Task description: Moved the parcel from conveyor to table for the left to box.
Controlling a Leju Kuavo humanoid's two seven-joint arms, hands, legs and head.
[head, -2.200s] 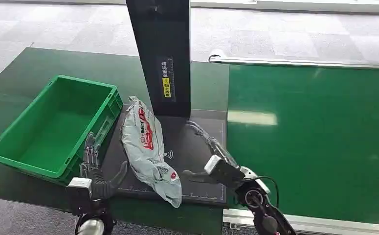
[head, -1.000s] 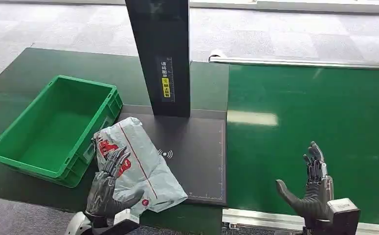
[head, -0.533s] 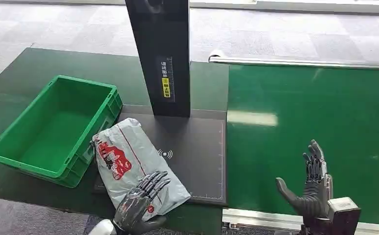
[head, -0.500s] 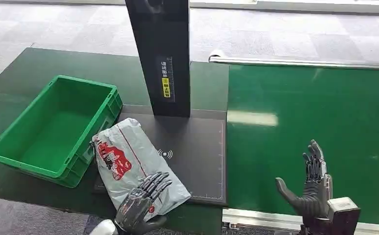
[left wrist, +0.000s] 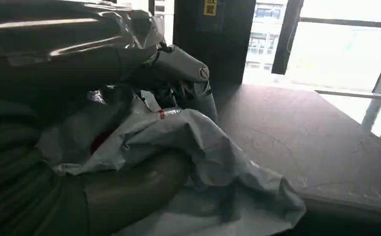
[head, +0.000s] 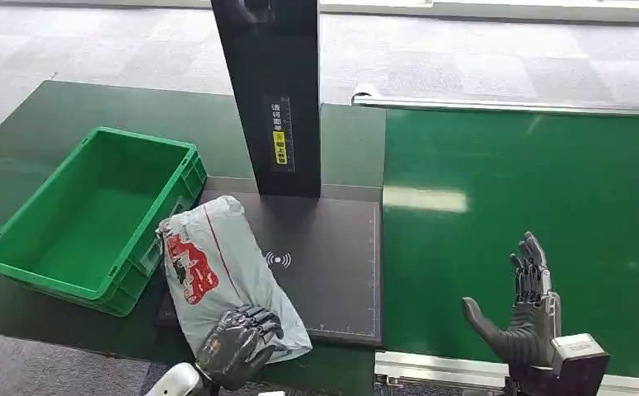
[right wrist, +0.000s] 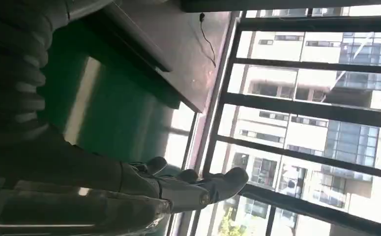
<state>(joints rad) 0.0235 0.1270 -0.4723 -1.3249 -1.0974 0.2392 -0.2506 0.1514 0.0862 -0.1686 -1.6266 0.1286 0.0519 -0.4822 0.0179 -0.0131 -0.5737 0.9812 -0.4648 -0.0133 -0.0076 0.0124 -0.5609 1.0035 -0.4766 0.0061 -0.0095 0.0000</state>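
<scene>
Left hand (head: 237, 345) clenched on soft, slippery parcel (head: 217, 268) at its 6 o'clock end, likely light; right hand (head: 530, 318) released.

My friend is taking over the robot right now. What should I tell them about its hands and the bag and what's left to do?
Left hand: fingers curled over the near end of the grey parcel, gripping it.
Right hand: open, holding nothing, raised over the green conveyor.
Parcel: lying on the dark pad on the table, right beside the green box, not in it.
Done: parcel is off the conveyor and on the table.
Left: lift the parcel into the box, which looks empty.
</scene>
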